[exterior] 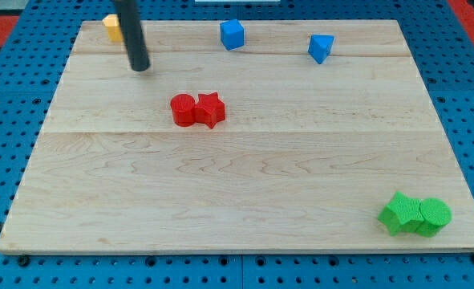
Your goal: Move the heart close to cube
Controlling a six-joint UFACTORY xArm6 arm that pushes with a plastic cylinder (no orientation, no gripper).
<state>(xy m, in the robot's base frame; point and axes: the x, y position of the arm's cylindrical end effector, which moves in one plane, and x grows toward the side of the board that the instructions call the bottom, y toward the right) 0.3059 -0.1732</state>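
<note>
With no claw to open, my tip (140, 67) sits at 5 o'clock of the yellow block (111, 26), likely a hexagon, with the blue cube (232, 34) at its 3 o'clock

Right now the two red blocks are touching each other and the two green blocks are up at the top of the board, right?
Not quite. The two red blocks do touch, but the two green blocks sit at the bottom right corner of the board, not the top. The camera view shows it.

The robot shows only as a rod (132, 36). It is straight, smooth and dark grey-black. Its tip (140, 67) is rounded.
</note>
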